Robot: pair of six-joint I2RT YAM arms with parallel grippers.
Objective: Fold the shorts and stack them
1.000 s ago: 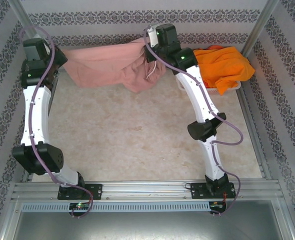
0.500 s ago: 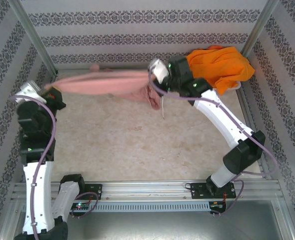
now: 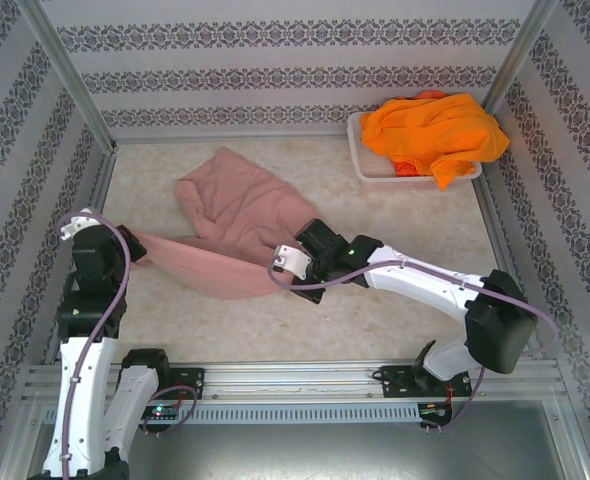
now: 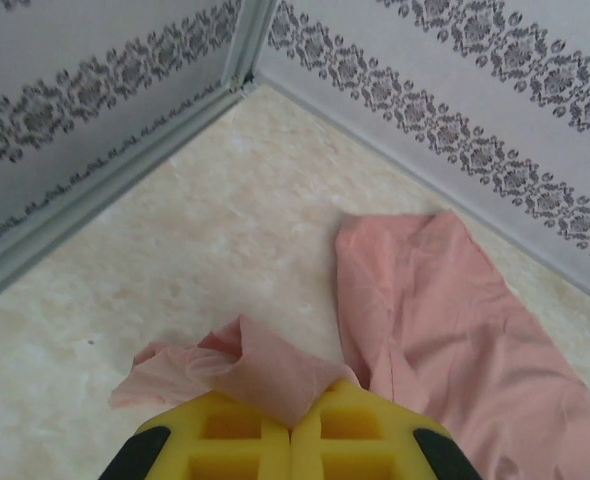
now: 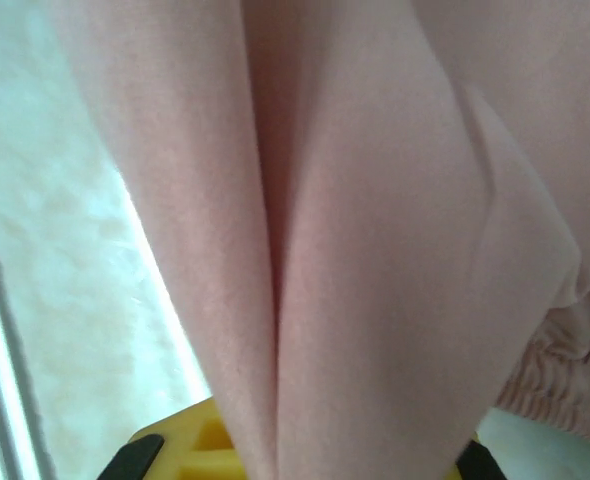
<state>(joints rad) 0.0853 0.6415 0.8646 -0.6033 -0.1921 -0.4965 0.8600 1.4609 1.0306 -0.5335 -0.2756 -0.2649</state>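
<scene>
Two grippers (image 3: 131, 248) (image 3: 278, 272) tight on pink shorts (image 3: 237, 215)

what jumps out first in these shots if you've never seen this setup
The dusty pink shorts sprawl across the middle of the table, pinched at their near edge by the left claw and the right claw. At the far right corner, bright orange shorts heap over a white mesh basket.

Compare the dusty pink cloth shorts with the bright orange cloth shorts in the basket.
The dusty pink shorts lie spread on the table; the bright orange shorts are heaped in the white mesh basket. The left gripper and right gripper pinch the pink shorts; nothing holds the orange ones. Both are soft, unfolded cloth.
</scene>
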